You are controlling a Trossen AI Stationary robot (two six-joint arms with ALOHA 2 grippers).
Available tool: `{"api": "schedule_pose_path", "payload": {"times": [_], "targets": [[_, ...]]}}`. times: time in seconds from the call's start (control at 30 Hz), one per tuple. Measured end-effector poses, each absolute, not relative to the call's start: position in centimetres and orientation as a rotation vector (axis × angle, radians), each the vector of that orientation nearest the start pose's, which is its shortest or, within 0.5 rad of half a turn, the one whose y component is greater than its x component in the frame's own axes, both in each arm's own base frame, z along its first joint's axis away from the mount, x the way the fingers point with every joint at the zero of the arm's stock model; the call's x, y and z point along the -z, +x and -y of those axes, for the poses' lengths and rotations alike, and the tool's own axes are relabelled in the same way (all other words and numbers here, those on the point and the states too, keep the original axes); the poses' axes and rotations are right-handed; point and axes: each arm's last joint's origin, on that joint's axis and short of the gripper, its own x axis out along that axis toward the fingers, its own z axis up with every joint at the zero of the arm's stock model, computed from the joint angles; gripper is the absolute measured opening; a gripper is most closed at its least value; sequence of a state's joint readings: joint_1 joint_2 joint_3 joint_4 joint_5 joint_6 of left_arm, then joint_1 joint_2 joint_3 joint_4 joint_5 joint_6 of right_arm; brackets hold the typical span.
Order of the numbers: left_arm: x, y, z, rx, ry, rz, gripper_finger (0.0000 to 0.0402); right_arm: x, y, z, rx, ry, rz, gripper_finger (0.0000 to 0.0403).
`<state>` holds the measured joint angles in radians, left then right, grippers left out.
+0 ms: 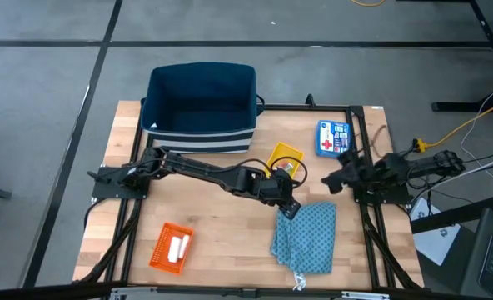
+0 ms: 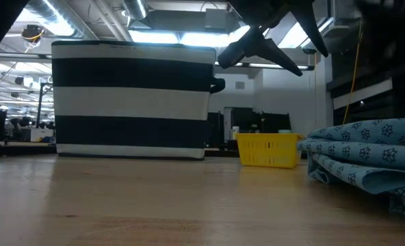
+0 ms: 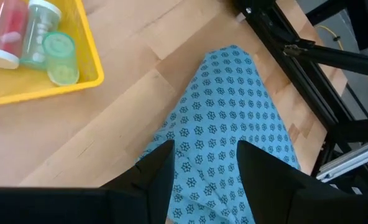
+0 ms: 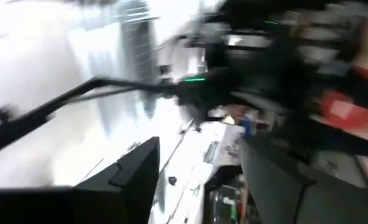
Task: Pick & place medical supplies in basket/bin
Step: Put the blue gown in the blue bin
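— Left gripper is hanging right over the teal cloth, fingers apart with the fabric showing between them. Nothing is pinched yet, as far as I can see.

— Where does the cloth lie?

— Bunched near the table's front edge, toward the right corner, a string trailing off its front end. The gripper is over the cloth's rear left corner.

— So what should it do?

— I'd say drop straight down until both fingers press into the folds, then close on a thick ridge, not a single layer, so it doesn't slip out. Lift high before swinging back, since the striped navy bin sits at the table's rear edge and the yellow tray of little tubes lies just behind the gripper.

— And the arm's pose?

— Stretched low across the table from its mount at the left edge, wrist bent down at the end.

— The other one?

— Right gripper is moving near the right edge, folded back by its mount, fingers spread and empty. The orange tray with the white rolls sits near the front left corner, untouched.
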<state>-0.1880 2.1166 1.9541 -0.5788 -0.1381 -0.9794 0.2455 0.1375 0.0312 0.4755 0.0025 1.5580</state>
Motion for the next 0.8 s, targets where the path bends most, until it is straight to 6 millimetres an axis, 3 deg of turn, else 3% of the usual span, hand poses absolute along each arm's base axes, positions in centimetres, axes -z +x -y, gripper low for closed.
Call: {"api": "schedule_pose_path", "payload": {"times": [0.13, 0.27, 0.37, 0.43, 0.57, 0.7, 0.8], "targets": [[-28.4, 47.2, 8.6, -0.309, -0.816, -0.682, 0.0168, -25.2, 9.5, -2.9, -0.547, 1.341, 0.142, 0.0189], [-28.5, 47.3, 8.6, -0.305, -0.822, -0.67, 0.0168, -28.5, 11.1, -4.2, -0.534, 1.148, -0.029, 0.0117], [-28.6, 47.4, 8.6, -0.299, -0.825, -0.66, 0.0168, -29.9, 12.9, -5.9, -0.557, 1.022, -0.253, 0.0049], [-28.6, 47.4, 8.6, -0.297, -0.826, -0.661, 0.0168, -30.0, 14.1, -7.2, -0.564, 0.934, -0.446, 0.0014], [-28.4, 47.2, 8.6, -0.305, -0.821, -0.686, 0.0168, -29.8, 15.8, -9.5, -0.497, 0.779, -0.765, 0.001], [-28.2, 47.0, 8.6, -0.321, -0.812, -0.717, 0.0168, -29.3, 16.3, -11.4, -0.337, 0.589, -1.007, 0.0004], [-28.1, 46.9, 8.7, -0.331, -0.818, -0.731, 0.0168, -28.3, 15.8, -12.6, -0.114, 0.459, -1.142, 0.0003]]}}
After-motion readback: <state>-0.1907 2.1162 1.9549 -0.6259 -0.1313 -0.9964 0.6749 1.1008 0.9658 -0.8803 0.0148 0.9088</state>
